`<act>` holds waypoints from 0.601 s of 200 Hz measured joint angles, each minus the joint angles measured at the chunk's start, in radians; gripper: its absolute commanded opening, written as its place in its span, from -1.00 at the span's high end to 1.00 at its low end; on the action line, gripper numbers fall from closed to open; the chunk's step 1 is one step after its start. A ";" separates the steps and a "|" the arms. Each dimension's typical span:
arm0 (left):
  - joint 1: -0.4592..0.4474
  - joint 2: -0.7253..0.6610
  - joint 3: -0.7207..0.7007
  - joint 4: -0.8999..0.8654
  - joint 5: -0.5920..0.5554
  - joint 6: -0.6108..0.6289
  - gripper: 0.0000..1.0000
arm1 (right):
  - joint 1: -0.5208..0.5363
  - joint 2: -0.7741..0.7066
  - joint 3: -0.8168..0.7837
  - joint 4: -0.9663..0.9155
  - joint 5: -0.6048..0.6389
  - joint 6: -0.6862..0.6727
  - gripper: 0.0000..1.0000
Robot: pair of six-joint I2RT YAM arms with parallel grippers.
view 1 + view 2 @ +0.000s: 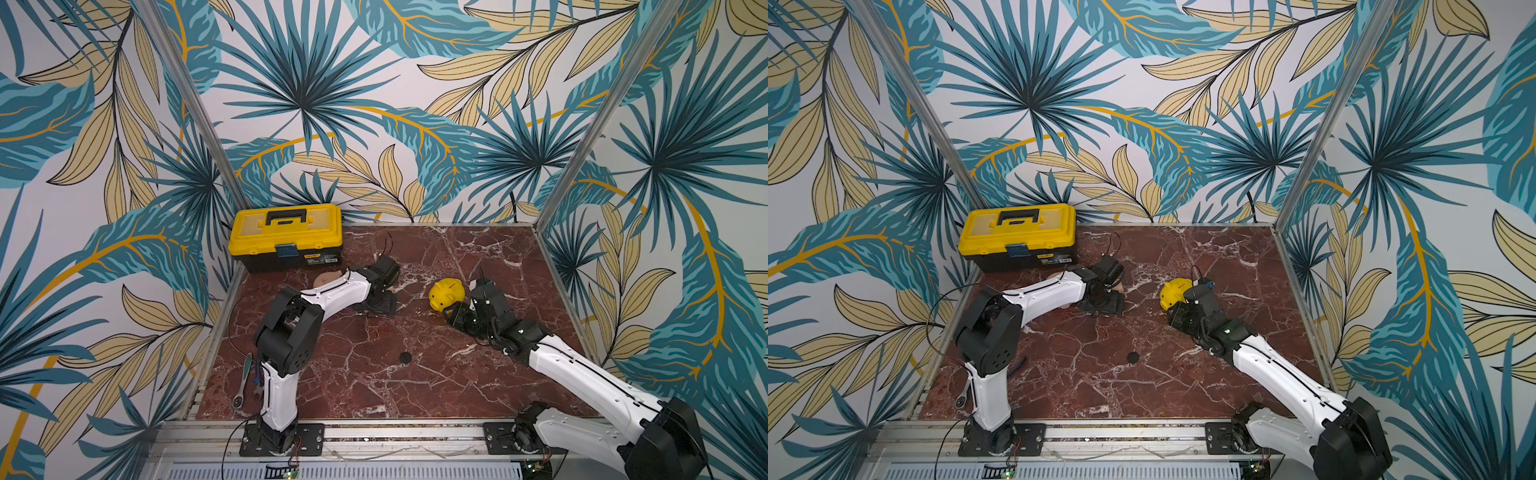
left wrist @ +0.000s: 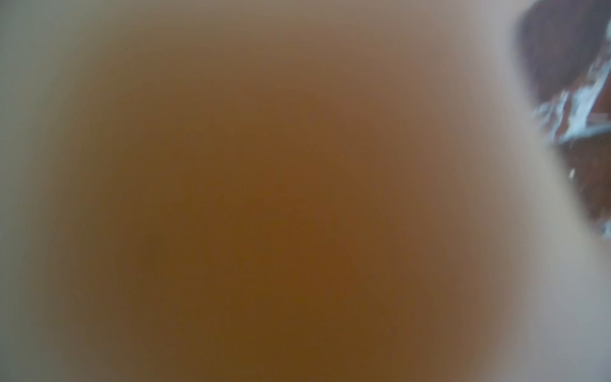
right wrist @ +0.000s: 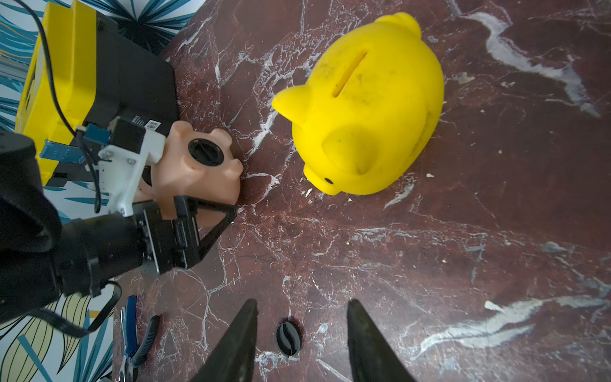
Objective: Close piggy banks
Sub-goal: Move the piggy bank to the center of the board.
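Note:
A yellow piggy bank (image 1: 446, 293) (image 1: 1173, 293) (image 3: 363, 109) stands upright on the marble table, coin slot up. My right gripper (image 3: 302, 302) (image 1: 455, 318) hovers just in front of it, open and empty. A loose black plug (image 3: 288, 337) (image 1: 405, 357) lies on the table below the fingers. A pink piggy bank (image 3: 198, 172) (image 1: 326, 279) lies tipped over, a black plug (image 3: 205, 151) seated in its underside. My left gripper (image 1: 380, 301) is shut on it, one black finger (image 3: 211, 225) against its side. A peach blur (image 2: 264, 198) fills the left wrist view.
A yellow-and-black toolbox (image 1: 286, 237) (image 1: 1017, 232) sits at the back left corner. A ratchet wrench (image 1: 243, 384) and blue-handled pliers (image 3: 132, 330) lie by the left arm's base. Metal frame posts and patterned walls close in the table (image 1: 457, 395) on three sides.

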 measured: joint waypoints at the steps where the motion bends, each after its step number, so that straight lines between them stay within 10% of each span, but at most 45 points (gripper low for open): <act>1: 0.000 0.002 0.002 0.000 0.000 0.001 -0.80 | 0.000 0.000 0.000 0.000 0.000 0.000 0.09; 120: 0.029 0.024 0.102 0.031 0.013 0.042 -0.99 | -0.013 -0.037 -0.010 -0.035 0.021 -0.016 0.01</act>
